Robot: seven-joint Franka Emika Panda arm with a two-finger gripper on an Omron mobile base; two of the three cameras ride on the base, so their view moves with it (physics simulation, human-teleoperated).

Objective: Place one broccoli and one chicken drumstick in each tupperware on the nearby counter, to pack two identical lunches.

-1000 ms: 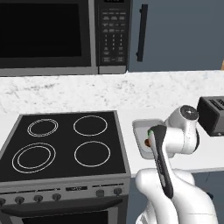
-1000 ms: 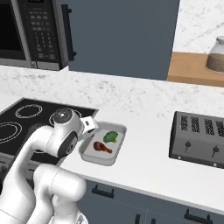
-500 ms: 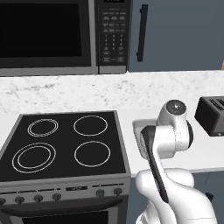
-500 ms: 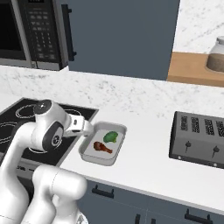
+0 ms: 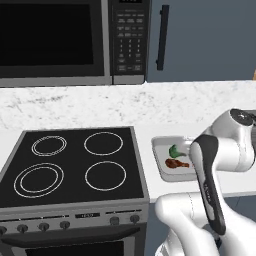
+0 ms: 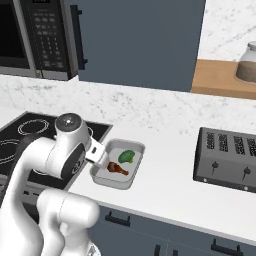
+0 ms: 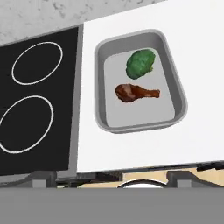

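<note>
Left base view: microwave (image 5: 75, 42) keypad lettering too small to read; tupperware (image 5: 159, 162) on the white counter (image 5: 150, 135) beside the stovetop (image 5: 70, 162).

Right base view: toaster (image 6: 227, 157) well apart.

Hand view: gripper jaws spread wide, empty, above; broccoli (image 7: 141, 63) and chicken drumstick (image 7: 135, 93) lie inside, apart.

The white arm rises from the base, bends at a dark-jointed elbow and reaches forward above the front edge of the counter (image 6: 165, 185). Its claw (image 7: 111, 177) points down, jaws spread wide, gripping nothing.
</note>
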